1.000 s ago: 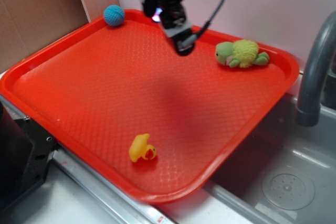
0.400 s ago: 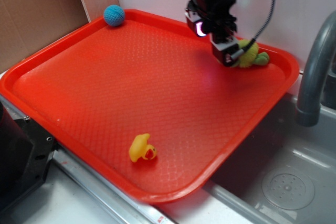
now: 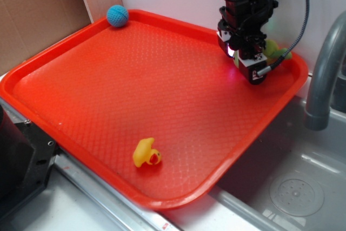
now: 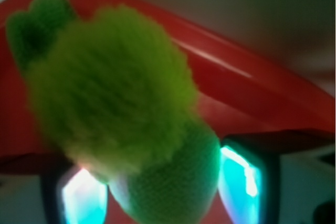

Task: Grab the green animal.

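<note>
The green animal (image 4: 121, 93) fills the wrist view: a fuzzy yellow-green shell with a darker green head pointing down between my two lit fingers. In the exterior view only scraps of the green animal (image 3: 274, 48) show behind the arm, at the far right corner of the red tray (image 3: 135, 79). My gripper (image 3: 253, 73) hangs directly over it, low on the tray. The gripper (image 4: 165, 195) is open, with one finger on each side of the head; the right finger (image 4: 244, 182) is close against it and the left finger (image 4: 81, 198) stands a little apart.
A yellow rubber duck (image 3: 147, 153) lies near the tray's front edge. A blue knitted ball (image 3: 117, 15) rests in the far left corner. A grey faucet (image 3: 324, 74) and sink basin (image 3: 294, 190) are to the right. Cardboard (image 3: 38, 14) stands at the back left.
The arm has moved right across the back of the tray and come down over the green animal, which now is mostly hidden behind it. The duck and ball have not moved.
</note>
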